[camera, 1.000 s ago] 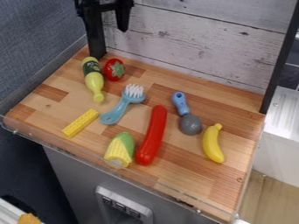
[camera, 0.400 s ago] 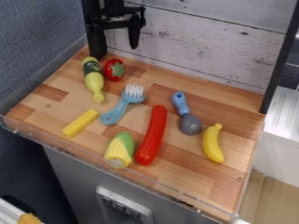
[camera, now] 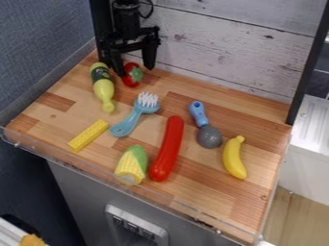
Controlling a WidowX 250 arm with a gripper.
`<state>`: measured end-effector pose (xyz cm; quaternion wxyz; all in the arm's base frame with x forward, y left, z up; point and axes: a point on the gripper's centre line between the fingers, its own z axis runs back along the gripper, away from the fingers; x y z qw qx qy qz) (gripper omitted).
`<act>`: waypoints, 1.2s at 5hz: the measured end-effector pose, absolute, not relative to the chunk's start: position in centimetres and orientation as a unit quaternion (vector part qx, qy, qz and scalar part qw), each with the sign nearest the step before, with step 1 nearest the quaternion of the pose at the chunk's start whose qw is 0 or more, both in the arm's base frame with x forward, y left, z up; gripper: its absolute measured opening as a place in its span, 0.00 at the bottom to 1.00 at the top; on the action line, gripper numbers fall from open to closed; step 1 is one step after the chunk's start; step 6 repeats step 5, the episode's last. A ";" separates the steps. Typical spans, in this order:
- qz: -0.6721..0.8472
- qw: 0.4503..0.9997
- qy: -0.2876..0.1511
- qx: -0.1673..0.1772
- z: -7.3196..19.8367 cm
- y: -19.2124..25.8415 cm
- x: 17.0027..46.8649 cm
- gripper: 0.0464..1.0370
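In the camera view, the black two-finger gripper (camera: 135,72) hung at the upper left, low over the back corner of the light-brown wooden surface (camera: 70,115), with its fingers spread apart and released. The red toy fruit with a green leafy top (camera: 131,82) lay on the surface and appeared between the fingertips; whether either finger touched it could not be told. Just left of the fruit lay a yellow-green plastic bottle with a dark green band (camera: 103,89), its narrow end toward the front. A light-blue brush with white bristles (camera: 132,120) lay in front of these two, its bristles toward the back. A yellow rectangular block (camera: 88,135) lay slanted near the left edge, and a yellow toy corn cob with a green husk (camera: 131,166) lay near the front edge. Just right of the corn, a long red sausage-shaped toy (camera: 168,149) stretched from front to back. Farther right were a blue-handled utensil with a round grey head (camera: 208,136) and a curved yellow toy banana (camera: 234,158). Behind the surface stood a whitish wood-plank panel (camera: 218,48).
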<state>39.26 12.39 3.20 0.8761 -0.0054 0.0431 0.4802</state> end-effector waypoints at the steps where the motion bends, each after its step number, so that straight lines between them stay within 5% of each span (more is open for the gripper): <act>1: 0.501 0.864 0.044 -0.007 1.5 12.1 39.2 0.96; 3: 0.452 0.891 0.032 -0.009 0.7 11.8 39.0 0.74; 6: 0.394 0.919 0.029 -0.008 0.7 11.7 39.0 0.74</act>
